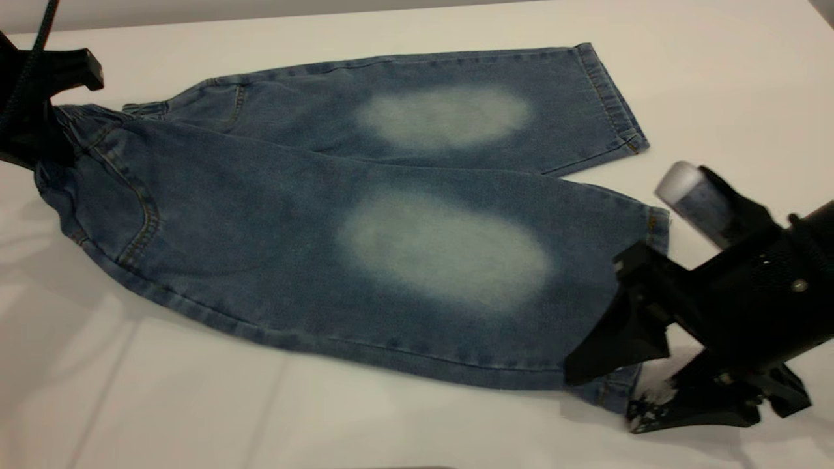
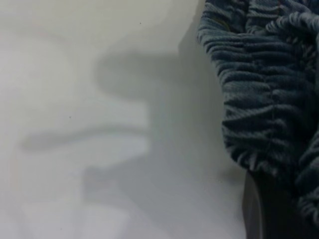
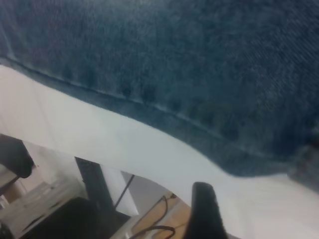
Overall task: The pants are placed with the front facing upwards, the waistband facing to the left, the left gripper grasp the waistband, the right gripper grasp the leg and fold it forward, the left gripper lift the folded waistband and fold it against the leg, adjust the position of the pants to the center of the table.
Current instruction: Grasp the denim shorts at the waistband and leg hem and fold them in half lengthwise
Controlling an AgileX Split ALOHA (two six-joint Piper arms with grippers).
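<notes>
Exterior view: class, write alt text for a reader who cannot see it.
Small blue jeans lie flat on a white table, waistband at left. The right claw straddles the near leg's hem; the left claw is at the waistband.

Below table edge: wooden floor (image 3: pixel 149 219), black cable (image 3: pixel 154 230) lying on it, dark equipment (image 3: pixel 60 219) beside.

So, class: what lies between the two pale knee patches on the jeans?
In the exterior view, only plain blue denim and the split between the two legs separate the far knee patch from the near knee patch; nothing rests there.
</notes>
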